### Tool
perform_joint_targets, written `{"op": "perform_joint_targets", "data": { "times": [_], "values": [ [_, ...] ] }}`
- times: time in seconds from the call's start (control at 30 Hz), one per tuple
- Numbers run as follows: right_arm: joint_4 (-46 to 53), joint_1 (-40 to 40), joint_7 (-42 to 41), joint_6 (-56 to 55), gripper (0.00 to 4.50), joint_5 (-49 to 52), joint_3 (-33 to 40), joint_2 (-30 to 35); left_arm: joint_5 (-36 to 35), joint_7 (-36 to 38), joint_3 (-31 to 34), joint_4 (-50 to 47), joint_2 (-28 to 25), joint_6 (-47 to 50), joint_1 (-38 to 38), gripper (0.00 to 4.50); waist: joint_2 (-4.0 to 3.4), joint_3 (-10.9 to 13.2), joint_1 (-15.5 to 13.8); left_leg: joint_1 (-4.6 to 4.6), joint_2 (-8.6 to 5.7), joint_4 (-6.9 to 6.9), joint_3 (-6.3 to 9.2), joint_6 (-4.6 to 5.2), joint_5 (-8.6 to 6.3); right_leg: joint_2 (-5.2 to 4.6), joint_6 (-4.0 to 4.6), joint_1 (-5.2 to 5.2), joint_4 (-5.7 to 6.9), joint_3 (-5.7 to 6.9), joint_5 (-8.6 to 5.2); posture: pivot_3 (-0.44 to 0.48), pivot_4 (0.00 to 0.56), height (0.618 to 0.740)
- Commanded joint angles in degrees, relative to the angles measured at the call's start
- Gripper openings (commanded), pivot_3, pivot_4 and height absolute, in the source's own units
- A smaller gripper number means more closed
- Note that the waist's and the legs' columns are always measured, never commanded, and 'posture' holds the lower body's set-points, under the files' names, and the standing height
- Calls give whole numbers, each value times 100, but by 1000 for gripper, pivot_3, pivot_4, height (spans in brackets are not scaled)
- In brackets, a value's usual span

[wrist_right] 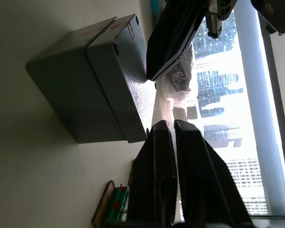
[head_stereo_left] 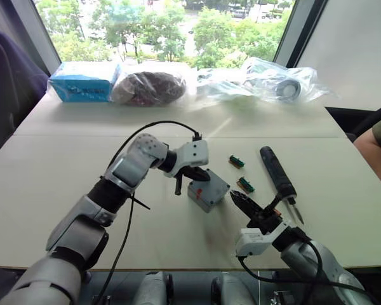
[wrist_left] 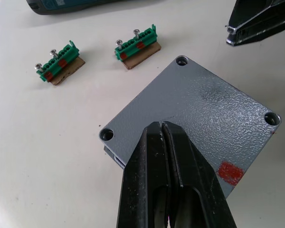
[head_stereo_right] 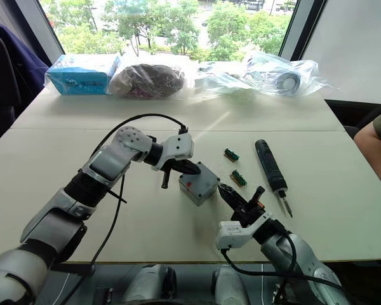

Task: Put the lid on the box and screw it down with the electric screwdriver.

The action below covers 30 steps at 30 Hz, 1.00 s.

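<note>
Nearest the lens at the lower right of the head view, the right gripper [head_stereo_left: 240,201] points up-frame toward the box, its 2 black fingers pressed together and holding nothing. Behind it, a pale table [head_stereo_left: 57,165] spans the frame. At centre, the left gripper [head_stereo_left: 200,176] hangs over the lid with its fingers closed side by side and empty; the left wrist view has the tips just above the lid's textured face, though actual contact cannot be told.

Along the table's far edge at the top of the frame lie a blue packet [head_stereo_left: 84,81] at upper left, a dark bundle in clear wrap [head_stereo_left: 148,87] beside it, and clear plastic bags [head_stereo_left: 267,81] at upper right.

Right of centre, the electric screwdriver [head_stereo_left: 276,173] lies flat on the table, bit toward the near edge, close beside the right gripper.

At centre sits the grey box [head_stereo_left: 207,190], the lid [wrist_left: 194,111] on top of it with open corner holes and a red mark near 1 corner.

Between box and screwdriver lie 2 small green terminal blocks [head_stereo_left: 241,173], each carrying screws, on brown backing.

At the right edge of the frame, a person's arm [head_stereo_left: 376,149] rests by the table.
</note>
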<state>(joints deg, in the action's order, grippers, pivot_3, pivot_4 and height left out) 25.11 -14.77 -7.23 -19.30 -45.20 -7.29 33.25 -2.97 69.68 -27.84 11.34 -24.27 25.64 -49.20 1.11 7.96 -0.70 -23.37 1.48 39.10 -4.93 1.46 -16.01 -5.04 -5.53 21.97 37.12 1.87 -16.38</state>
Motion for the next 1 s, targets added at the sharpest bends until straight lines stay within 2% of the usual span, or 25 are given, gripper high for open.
{"op": "perform_joint_targets", "data": {
  "times": [0.03,0.17,0.3,0.5,0.7,1.0],
  "values": [
    [355,-25,-195,7,30,820,199,-136,-44,-53,174,255,-22,220,123,0,-1,1,0,-1,0,0,0,0,0,0,0,1,0,0,0,0,150,740],
    [571,-87,-791,351,30,2040,162,-316,-767,96,836,-91,88,661,24,0,-8,10,3,-11,1,-3,-1,1,0,0,-1,15,1,-2,0,0,150,740],
    [1026,-110,-1630,1730,30,3790,127,-673,-1307,108,1381,-294,-17,1297,-165,0,-11,25,1,-34,2,-3,0,1,0,-1,-14,36,1,-1,8,0,150,740],
    [1377,-63,-2243,2876,30,4571,134,-608,-1647,-192,1804,-201,-34,1804,-242,0,-16,30,-6,-35,2,-4,2,4,-2,-2,-6,37,-1,1,4,0,150,740],
    [1653,-77,-2569,3832,30,5280,104,-547,-1212,-279,1483,256,-269,1356,-36,0,-18,31,3,-35,1,-5,1,4,-3,-1,-9,41,0,1,6,0,150,740],
    [1706,130,-2425,4353,30,5376,70,-578,-994,-72,1057,327,-286,1036,259,0,-19,33,-2,-54,-2,-5,1,4,-2,-8,1,58,1,2,2,0,150,740]
  ]
}}
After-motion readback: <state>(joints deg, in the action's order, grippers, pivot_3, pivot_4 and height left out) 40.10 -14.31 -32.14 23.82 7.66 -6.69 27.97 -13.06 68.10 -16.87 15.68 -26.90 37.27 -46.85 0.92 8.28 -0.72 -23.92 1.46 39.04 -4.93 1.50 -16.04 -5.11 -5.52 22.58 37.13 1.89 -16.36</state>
